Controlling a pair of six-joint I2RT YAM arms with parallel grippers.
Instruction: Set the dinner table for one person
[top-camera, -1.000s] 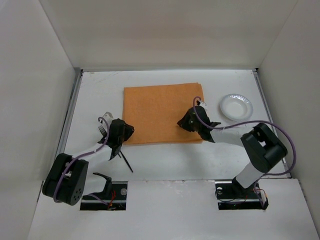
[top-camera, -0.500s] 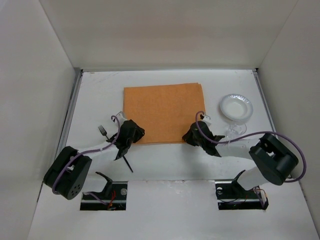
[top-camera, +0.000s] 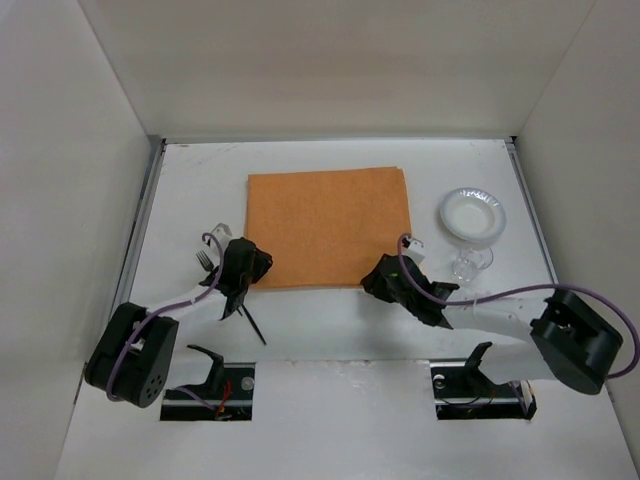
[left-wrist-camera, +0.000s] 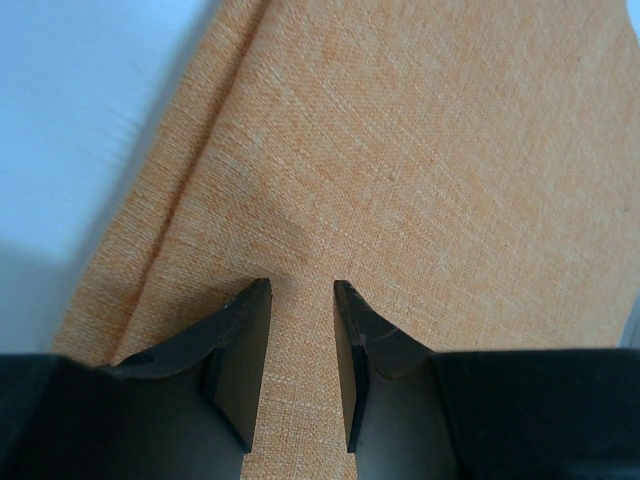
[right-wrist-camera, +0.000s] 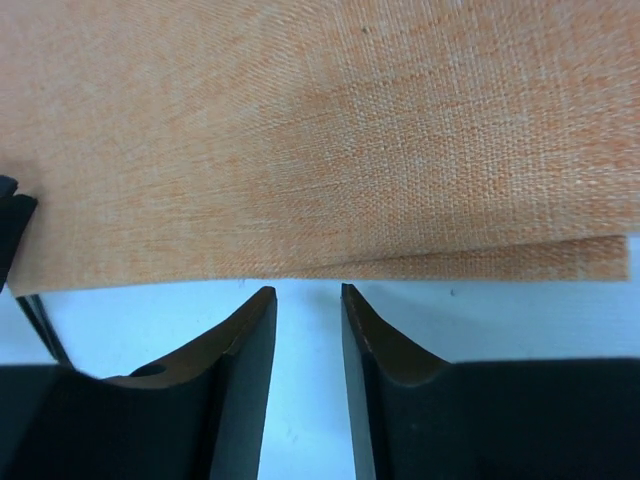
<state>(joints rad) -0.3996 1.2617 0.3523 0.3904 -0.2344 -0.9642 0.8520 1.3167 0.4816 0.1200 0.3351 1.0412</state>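
Note:
The orange cloth mat (top-camera: 330, 225) lies flat in the middle of the white dinner table (top-camera: 190, 190). My left gripper (top-camera: 245, 265) hovers over the mat's near-left corner. In the left wrist view its jaws (left-wrist-camera: 302, 288) stand open, with only mat (left-wrist-camera: 400, 150) weave showing between them. My right gripper (top-camera: 385, 278) sits just short of the mat's near edge, toward its right corner. Its jaws (right-wrist-camera: 308, 292) are open over bare table (right-wrist-camera: 500, 320), and the mat (right-wrist-camera: 320, 130) edge runs just beyond the fingertips.
A white bowl (top-camera: 472, 213) stands right of the mat, with a clear glass (top-camera: 468, 262) just in front of it. A black fork (top-camera: 205, 260) lies partly under my left arm, its handle (top-camera: 255, 328) pointing toward the near edge. Metal rails (top-camera: 140, 230) border both table sides.
My right gripper has pulled back off the mat toward the near edge and opened, its elbow swinging right and uncovering the glass. My left gripper shifted right, then back left.

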